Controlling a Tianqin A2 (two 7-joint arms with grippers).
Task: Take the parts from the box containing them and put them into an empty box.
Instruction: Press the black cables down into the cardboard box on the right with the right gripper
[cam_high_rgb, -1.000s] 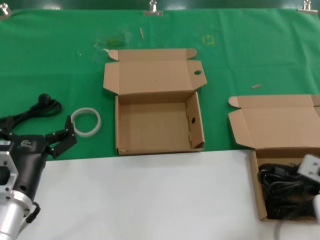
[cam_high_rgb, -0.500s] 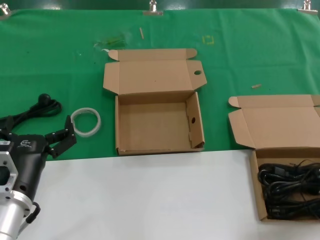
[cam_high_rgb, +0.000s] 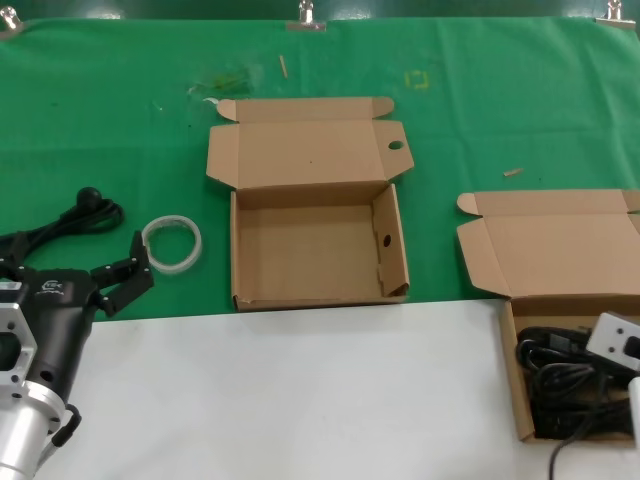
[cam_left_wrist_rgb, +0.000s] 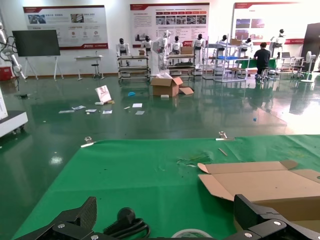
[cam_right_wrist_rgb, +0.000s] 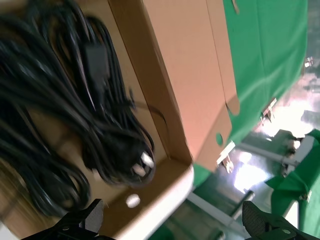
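The parts, bundled black cables (cam_high_rgb: 565, 385), lie in the box containing them (cam_high_rgb: 512, 372) at the right, with its lid (cam_high_rgb: 560, 250) folded back. The empty box (cam_high_rgb: 310, 255) stands open in the middle, with a round hole in its lid tab (cam_high_rgb: 395, 145). My right wrist (cam_high_rgb: 615, 340) hangs over the cable box. In the right wrist view my right gripper (cam_right_wrist_rgb: 175, 225) is open above the cables (cam_right_wrist_rgb: 65, 100) and the box wall (cam_right_wrist_rgb: 150, 200). My left gripper (cam_high_rgb: 125, 275) rests open at the left, holding nothing.
A white ring of tubing (cam_high_rgb: 172, 243) and a loose black cable (cam_high_rgb: 85, 212) lie on the green cloth just past my left gripper. The left wrist view shows that cable (cam_left_wrist_rgb: 127, 225) and the empty box's lid (cam_left_wrist_rgb: 260, 182). White table surface (cam_high_rgb: 300, 400) fills the front.
My right wrist left the head view half a second ago and is now back over the cable box. The left arm has not moved.
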